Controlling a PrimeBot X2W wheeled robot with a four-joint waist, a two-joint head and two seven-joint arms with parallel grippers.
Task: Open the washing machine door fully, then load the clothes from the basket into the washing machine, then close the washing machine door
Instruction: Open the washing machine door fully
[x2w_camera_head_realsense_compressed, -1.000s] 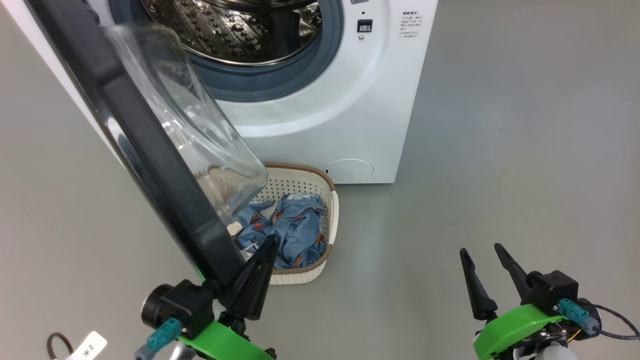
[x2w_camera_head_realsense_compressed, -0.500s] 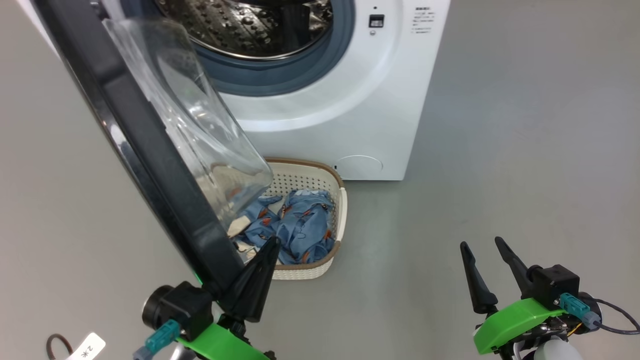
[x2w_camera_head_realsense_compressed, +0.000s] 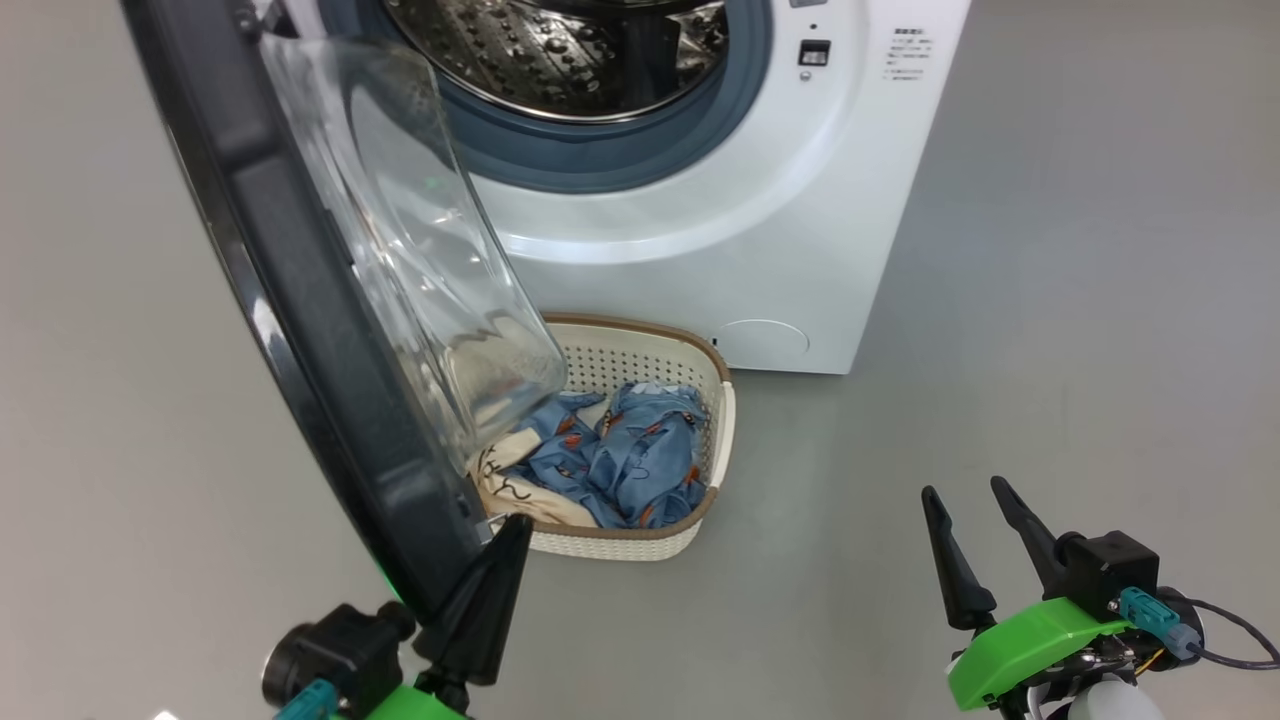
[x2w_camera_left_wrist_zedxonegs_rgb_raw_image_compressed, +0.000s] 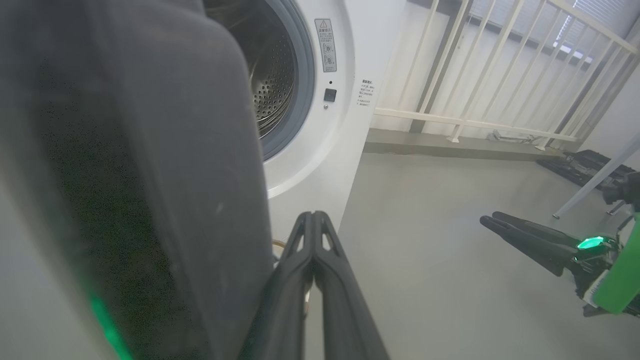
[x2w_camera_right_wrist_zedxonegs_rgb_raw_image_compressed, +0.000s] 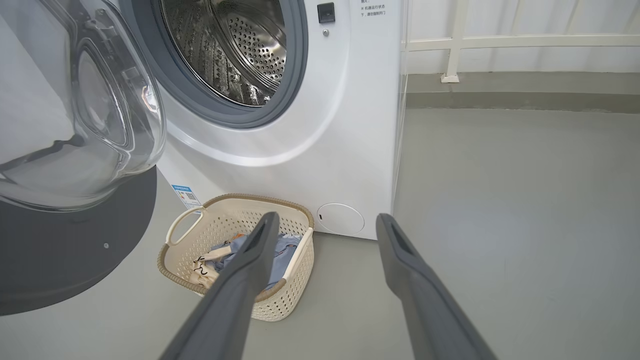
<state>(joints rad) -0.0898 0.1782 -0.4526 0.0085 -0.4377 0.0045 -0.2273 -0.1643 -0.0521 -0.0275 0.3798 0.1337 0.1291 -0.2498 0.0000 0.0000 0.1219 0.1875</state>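
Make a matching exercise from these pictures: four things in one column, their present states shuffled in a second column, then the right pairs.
Column one
1. washing machine door
2. clothes
3. left gripper
4. right gripper

Column two
A. fingers spread apart, above bare floor
B. heaped in the basket
C. swung open, leaving the drum exposed
D. fingers pressed together, beside the door's lower edge

Pairs: 1-C, 2-B, 3-D, 4-A
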